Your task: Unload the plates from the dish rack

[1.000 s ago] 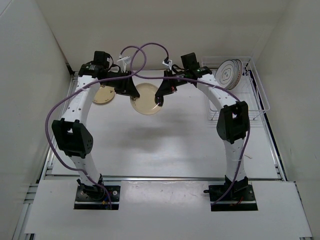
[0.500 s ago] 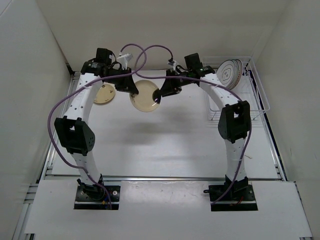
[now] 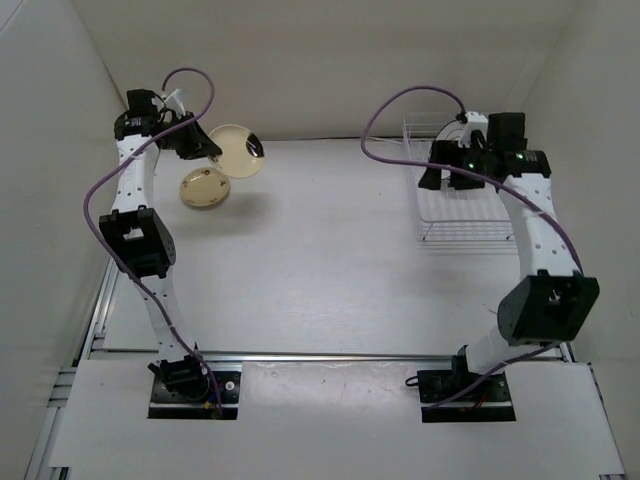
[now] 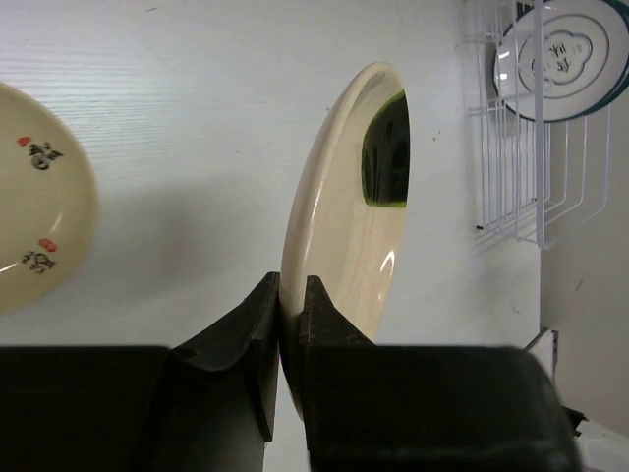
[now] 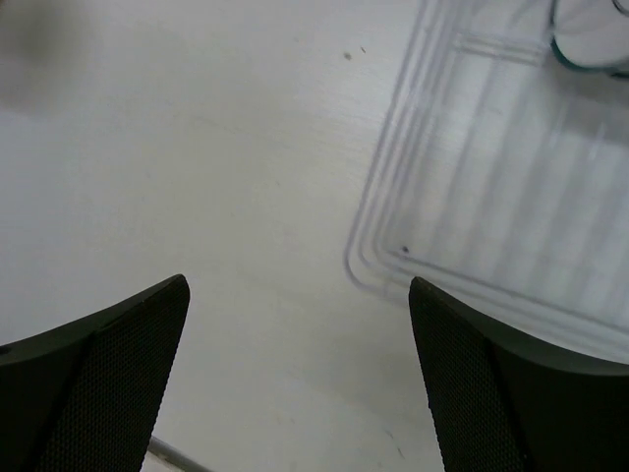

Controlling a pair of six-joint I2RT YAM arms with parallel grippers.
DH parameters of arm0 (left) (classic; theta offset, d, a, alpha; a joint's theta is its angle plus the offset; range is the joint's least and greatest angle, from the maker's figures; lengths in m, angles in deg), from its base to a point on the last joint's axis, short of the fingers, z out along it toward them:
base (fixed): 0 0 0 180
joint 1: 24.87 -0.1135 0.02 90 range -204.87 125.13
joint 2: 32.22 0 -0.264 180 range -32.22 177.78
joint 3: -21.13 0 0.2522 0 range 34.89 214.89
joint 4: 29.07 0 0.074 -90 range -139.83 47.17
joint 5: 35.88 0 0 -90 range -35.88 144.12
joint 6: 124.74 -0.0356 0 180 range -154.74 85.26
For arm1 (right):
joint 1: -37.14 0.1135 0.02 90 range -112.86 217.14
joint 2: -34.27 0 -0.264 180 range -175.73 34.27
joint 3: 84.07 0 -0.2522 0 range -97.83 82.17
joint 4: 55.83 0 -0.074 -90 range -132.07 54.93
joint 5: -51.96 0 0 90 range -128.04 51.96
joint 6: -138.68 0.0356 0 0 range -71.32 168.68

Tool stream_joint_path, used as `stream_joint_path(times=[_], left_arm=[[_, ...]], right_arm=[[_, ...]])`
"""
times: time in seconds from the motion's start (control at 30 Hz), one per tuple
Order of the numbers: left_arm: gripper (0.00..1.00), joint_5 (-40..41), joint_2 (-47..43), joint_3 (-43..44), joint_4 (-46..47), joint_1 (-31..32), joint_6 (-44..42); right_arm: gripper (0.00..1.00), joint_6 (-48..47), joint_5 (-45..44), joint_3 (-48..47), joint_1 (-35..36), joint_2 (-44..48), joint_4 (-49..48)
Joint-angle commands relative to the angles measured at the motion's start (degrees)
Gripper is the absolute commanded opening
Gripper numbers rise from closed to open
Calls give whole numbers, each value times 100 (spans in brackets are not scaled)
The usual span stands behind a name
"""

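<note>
One cream plate [image 4: 339, 246] is clamped by its rim in the left hand [image 4: 288, 295] over the counter's far-left corner. The ringed plate [image 4: 570, 49] stands in the rack [image 3: 460, 215], far right. Right hand [image 5: 297, 295] spread. Likely stiff, slick, breakable: grip rims.

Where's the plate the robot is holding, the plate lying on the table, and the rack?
held plate [image 4: 334, 226]: left wrist view, on its glossy cream face.
table plate [image 3: 204, 187]: top external view, on its middle.
dish rack [image 4: 539, 167]: left wrist view, on an upright white bar.
</note>
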Motion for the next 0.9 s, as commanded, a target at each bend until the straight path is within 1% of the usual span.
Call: stream_joint_path(times=[0.0,0.07,0.1,0.13,0.2,0.27,0.37,0.67,0.77,0.87], left_arm=[[10,-743,247,345,277,-275,265],[10,-1058,424,346,347,-512,327],[10,-1173,512,346,426,-591,397],[10,-1288,687,346,427,-749,398],[10,-1595,846,346,541,-890,459],[10,-1815,1066,119,541,-1075,520],[10,-2062,1364,-14,664,-1268,574],[10,-2062,2050,-14,664,-1585,574],[10,-1843,2208,231,664,-1656,574],[10,-1509,2262,302,664,-1708,662]], right_arm=[[95,-541,-523,618,-226,615,458],[95,-901,-523,901,-516,836,687],[98,-1024,-445,1102,-621,1011,958],[100,-1313,-357,1165,-796,1074,1117],[100,-1613,-356,1271,-912,1197,1512],[100,-1903,-417,1420,-1035,1250,1646],[100,-1957,-418,1553,-1219,1303,1646],[100,-2115,-470,1167,-1220,1242,2076],[100,-2115,-532,1166,-1220,1242,2129],[100,-2115,-532,1166,-1220,1242,2182]])
